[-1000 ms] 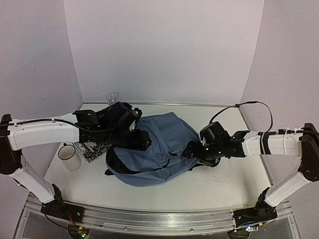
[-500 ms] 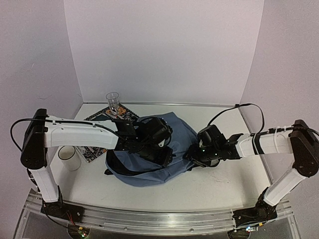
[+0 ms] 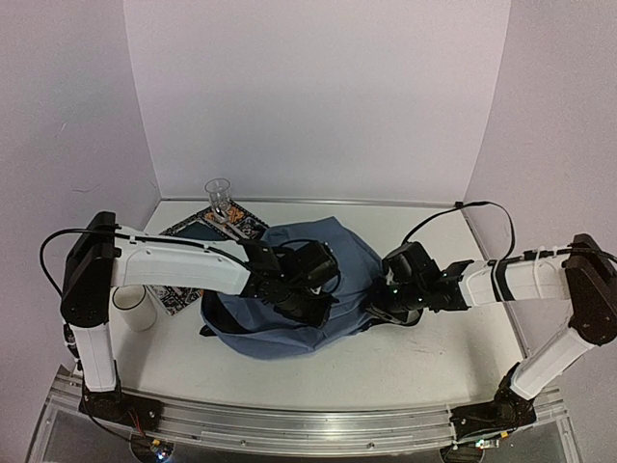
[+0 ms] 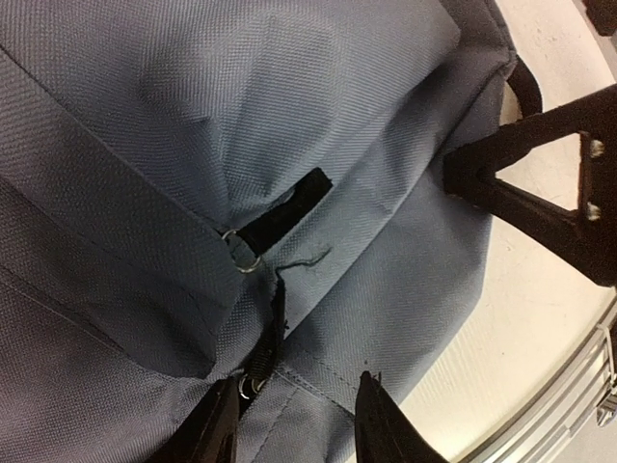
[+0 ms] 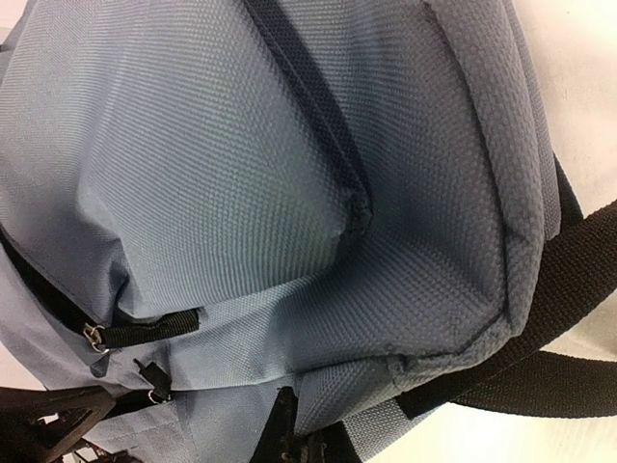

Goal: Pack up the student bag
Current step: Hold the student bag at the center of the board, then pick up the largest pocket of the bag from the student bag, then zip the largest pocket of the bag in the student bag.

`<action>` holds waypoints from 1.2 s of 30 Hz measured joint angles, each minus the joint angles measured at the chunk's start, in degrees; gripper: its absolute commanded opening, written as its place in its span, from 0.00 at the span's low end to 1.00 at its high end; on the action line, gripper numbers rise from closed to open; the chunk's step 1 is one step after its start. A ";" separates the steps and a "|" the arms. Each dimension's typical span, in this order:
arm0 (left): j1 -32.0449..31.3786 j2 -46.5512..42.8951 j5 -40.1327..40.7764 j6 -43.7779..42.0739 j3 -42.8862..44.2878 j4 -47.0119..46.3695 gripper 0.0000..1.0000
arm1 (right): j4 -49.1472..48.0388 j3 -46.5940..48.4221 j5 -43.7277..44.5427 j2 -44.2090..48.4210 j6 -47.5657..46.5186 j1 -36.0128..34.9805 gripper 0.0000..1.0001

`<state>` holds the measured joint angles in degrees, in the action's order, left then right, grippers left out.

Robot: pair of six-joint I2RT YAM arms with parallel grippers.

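Observation:
The student bag (image 3: 308, 253) is a rounded grey-blue backpack lying in the middle of the table, with black straps (image 5: 569, 318) under its right side. My left gripper (image 3: 310, 301) hangs over the bag's front half, open. In the left wrist view its fingertips (image 4: 369, 405) straddle a fold of fabric, with a zipper pull ring (image 4: 252, 387) right beside the left finger. A second pull with a black tab (image 4: 281, 214) lies a little further on. My right gripper (image 3: 374, 309) is at the bag's right edge, shut on a seam of the fabric (image 5: 333, 410).
A patterned book (image 3: 198, 230) lies partly under the bag's left side. A white mug (image 3: 133, 304) stands at the left, and a clear glass (image 3: 218, 190) at the back. Walls close in the left, back and right; a metal rail (image 3: 308, 424) runs along the front.
My left arm has swung from the bag's back-left edge across onto its front half, jaws narrowing. My right gripper has moved in a little and closed from wide open onto the bag's right edge.

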<state>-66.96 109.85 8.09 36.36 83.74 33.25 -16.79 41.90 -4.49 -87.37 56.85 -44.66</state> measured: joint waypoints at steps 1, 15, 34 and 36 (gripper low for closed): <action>0.00 0.42 0.40 0.14 0.22 0.23 0.40 | -0.01 -0.01 -0.01 0.06 -0.04 0.00 0.00; 0.00 8.75 4.10 -0.80 8.31 1.24 0.28 | -0.64 -0.10 -0.64 0.35 -0.86 0.02 0.00; 0.00 8.16 8.73 -0.64 6.45 2.10 0.00 | -1.01 -1.15 0.22 3.32 -2.48 0.42 0.00; -0.04 5.83 9.01 -0.25 3.87 2.33 0.00 | -0.88 -1.58 0.16 4.52 -3.13 1.15 0.00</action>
<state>-67.00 115.68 17.10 36.11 87.61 35.58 -17.67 40.32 -4.34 -82.84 53.72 -43.51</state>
